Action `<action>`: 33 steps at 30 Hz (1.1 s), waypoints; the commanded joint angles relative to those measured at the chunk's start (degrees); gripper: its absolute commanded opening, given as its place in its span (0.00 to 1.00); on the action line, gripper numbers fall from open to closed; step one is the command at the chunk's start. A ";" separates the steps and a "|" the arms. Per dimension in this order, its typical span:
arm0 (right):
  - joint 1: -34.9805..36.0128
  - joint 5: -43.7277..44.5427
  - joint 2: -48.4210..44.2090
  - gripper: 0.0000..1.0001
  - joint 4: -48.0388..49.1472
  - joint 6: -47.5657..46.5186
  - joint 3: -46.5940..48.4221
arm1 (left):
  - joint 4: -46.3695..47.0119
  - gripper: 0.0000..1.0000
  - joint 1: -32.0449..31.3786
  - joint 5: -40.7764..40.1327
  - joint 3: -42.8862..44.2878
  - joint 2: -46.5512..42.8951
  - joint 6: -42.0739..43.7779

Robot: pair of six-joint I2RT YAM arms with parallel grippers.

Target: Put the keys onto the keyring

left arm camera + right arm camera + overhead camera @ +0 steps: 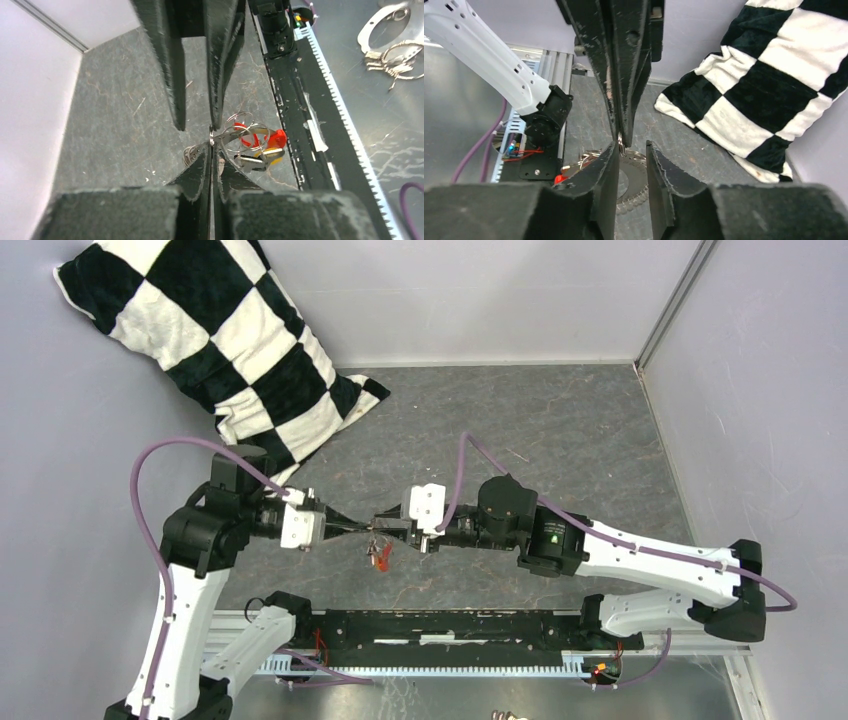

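Both grippers meet tip to tip above the middle of the table. My left gripper (pixel 355 528) (pixel 212 146) is shut on the edge of the silver keyring (pixel 244 131), holding it off the table. A red key head (pixel 278 138) and a yellow key head (pixel 273 153) hang from the ring, with a metal key barrel (pixel 248 161) beside them. They show as a red cluster (pixel 380 556) in the top view. No green key shows. My right gripper (pixel 392 530) (pixel 631 147) is open, its jaws on either side of the left gripper's tip (pixel 620 134) and the ring (pixel 636 154).
A black and white checked pillow (pixel 225 335) lies at the back left. The black rail (pixel 450 625) with the arm bases runs along the near edge. Other silver rings and keys (pixel 395 52) lie on the metal surface beyond the rail. Walls close in on the left, back and right.
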 commanded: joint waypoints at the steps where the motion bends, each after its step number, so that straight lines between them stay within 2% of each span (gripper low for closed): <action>1: 0.04 1.27 -4.26 0.38 3.48 0.13 1.66 | 0.81 0.02 -0.22 4.60 -3.09 -3.14 12.34; 4: -0.01 6.80 -9.72 0.40 4.20 -0.50 -2.65 | 6.91 0.02 -0.22 9.20 -4.06 -2.88 8.58; 9: -0.14 16.17 -15.29 0.42 7.94 -0.23 -10.78 | 16.37 0.02 -0.22 17.15 -3.70 -1.63 7.85; 16: -0.19 21.06 -17.10 0.39 13.95 0.00 -15.66 | 23.23 0.02 -0.46 23.30 -0.20 0.60 6.21; 26: -2.72 24.75 -15.87 0.42 12.10 2.42 -15.26 | 26.15 0.02 -0.75 23.40 -2.04 -0.75 2.55; 29: -5.59 25.36 -14.26 0.48 9.74 5.24 -14.13 | 26.09 0.02 -0.75 22.02 -2.48 -1.34 0.77; 31: -9.38 25.29 -12.69 0.56 7.30 8.32 -13.67 | 26.01 0.02 -0.75 19.49 -2.99 -1.21 -3.04; 33: -14.80 24.27 -10.86 0.59 4.67 12.44 -14.19 | 26.44 0.02 -0.75 15.21 -4.57 -0.64 -8.95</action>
